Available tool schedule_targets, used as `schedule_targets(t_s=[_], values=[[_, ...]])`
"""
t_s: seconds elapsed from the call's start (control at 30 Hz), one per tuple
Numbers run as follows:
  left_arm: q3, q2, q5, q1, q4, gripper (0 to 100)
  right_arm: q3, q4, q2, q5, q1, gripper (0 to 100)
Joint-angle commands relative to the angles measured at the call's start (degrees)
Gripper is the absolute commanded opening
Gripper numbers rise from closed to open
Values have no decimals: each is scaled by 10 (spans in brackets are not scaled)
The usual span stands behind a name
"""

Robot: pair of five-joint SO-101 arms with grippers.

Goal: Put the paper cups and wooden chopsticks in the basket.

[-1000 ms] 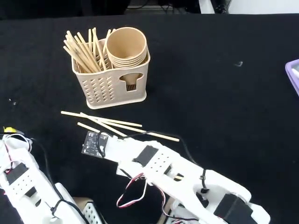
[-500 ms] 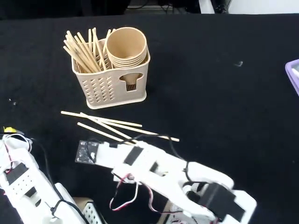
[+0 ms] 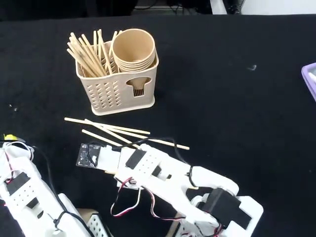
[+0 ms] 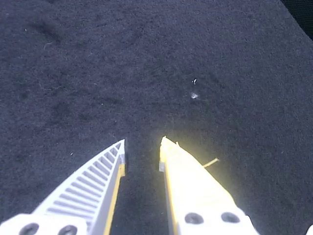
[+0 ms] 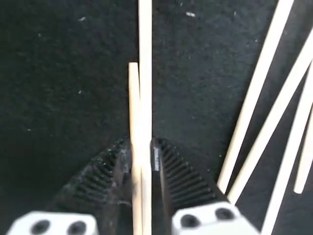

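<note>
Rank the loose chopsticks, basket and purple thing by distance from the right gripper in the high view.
From the right gripper:
1. Loose chopsticks, on the table just beyond it.
2. Basket, farther back behind them.
3. Purple thing, at the far right edge.

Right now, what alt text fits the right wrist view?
The right gripper is shut on two wooden chopsticks that sit side by side between its jaws, above the black table. Several loose chopsticks lie on it nearby.
</note>
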Motion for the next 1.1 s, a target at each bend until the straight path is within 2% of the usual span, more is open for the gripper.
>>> schedule_targets(t_s=[0.0, 0.2, 0.4, 0.53, 0.7, 0.8, 0.9, 1.07], values=[[-7, -10, -6, 5, -11, 127, -6, 43, -58, 4, 2, 10], [-7, -10, -6, 5, -11, 127, -28, 132, -231, 8, 20, 10], [-7, -10, -6, 5, -11, 127, -88, 126, -380, 3, 104, 11], [-7, -10, -6, 5, -11, 127, -155, 6, -433, -23, 178, 11], [-7, -10, -6, 5, -11, 127, -182, -243, -400, -213, 198, 11], [-7, -10, -6, 5, -11, 127, -204, -361, -351, -243, 198, 11], [-7, -10, -6, 5, -11, 127, -247, -417, -284, -246, 198, 11], [-7, -10, -6, 5, -11, 127, -376, -426, -157, -246, 198, 11]])
